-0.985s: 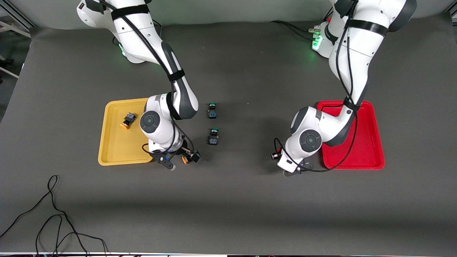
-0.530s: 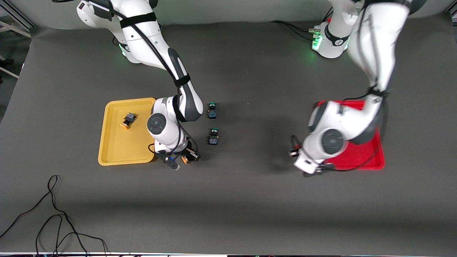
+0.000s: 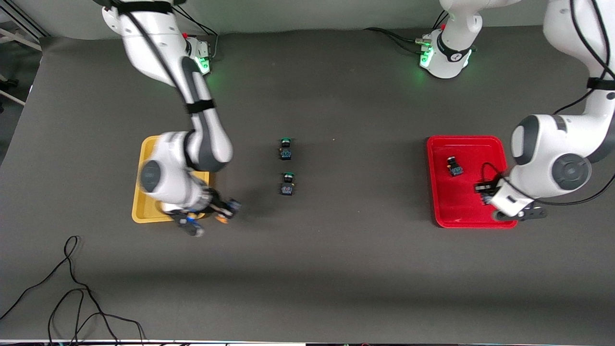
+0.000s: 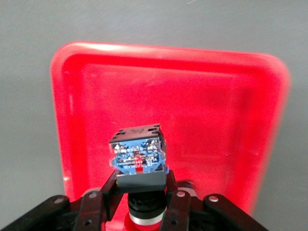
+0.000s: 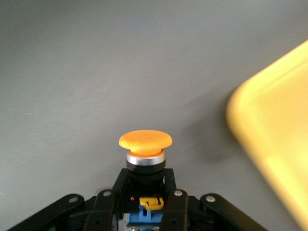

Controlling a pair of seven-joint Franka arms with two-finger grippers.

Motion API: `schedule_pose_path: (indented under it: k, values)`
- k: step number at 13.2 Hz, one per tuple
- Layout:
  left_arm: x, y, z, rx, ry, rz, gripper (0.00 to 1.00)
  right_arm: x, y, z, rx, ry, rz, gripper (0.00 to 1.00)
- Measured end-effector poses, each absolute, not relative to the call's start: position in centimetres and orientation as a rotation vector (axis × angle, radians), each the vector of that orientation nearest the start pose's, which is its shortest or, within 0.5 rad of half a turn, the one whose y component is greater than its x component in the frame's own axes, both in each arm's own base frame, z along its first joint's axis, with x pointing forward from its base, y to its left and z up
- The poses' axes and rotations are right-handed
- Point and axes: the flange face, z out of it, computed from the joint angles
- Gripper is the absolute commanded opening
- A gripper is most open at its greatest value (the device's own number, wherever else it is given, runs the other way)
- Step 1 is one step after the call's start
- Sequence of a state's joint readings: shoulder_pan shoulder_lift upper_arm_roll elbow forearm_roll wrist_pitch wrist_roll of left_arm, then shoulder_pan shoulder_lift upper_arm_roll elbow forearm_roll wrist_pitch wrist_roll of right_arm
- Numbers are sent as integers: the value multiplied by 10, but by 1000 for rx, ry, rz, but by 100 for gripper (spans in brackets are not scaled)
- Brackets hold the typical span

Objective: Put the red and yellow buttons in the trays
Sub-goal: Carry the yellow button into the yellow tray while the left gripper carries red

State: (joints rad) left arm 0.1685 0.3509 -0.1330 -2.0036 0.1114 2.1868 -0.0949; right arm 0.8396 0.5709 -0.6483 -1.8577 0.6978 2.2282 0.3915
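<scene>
Two shallow plastic trays on the dark counter [image 3: 336,269]: left gripper [image 4: 139,204] clenches a red-capped button [image 4: 138,156] over the red tray [image 3: 468,211], right gripper [image 5: 144,199] grips an orange-capped button [image 5: 145,144] just beside the yellow tray [image 3: 144,214]

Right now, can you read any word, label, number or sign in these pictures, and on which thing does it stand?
No text can be read.
Red button held in the left gripper over the red tray: small white print on its blue base, too blurred to read.
Yellow button held in the right gripper beside the yellow tray: no print in view.
Both trays: no marks.
</scene>
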Motion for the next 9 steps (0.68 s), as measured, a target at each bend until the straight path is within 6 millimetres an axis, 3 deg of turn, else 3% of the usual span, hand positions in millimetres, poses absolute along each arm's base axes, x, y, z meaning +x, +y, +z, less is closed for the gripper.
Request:
schedule_pose_path:
  k: [1, 3, 4, 5, 6, 9]
  values:
    - [572, 41, 250, -3099, -88, 221, 0, 601, 133, 262, -2838, 806, 151, 0]
    - [543, 38, 214, -3117, -63, 168, 0, 570, 74, 251, -2850, 737, 203, 0]
    - [531, 31, 202, -3124, -45, 153, 66, 555, 51, 243, -2859, 707, 221, 25]
    - [524, 25, 195, -3129, -30, 149, 99, 545, 35, 235, -2873, 686, 221, 93]
    - [521, 22, 193, -3130, -22, 150, 100, 538, 25, 229, -2885, 678, 217, 100]
    - [527, 23, 210, -3126, 1, 109, 100, 537, 24, 230, -2888, 669, 204, 100]
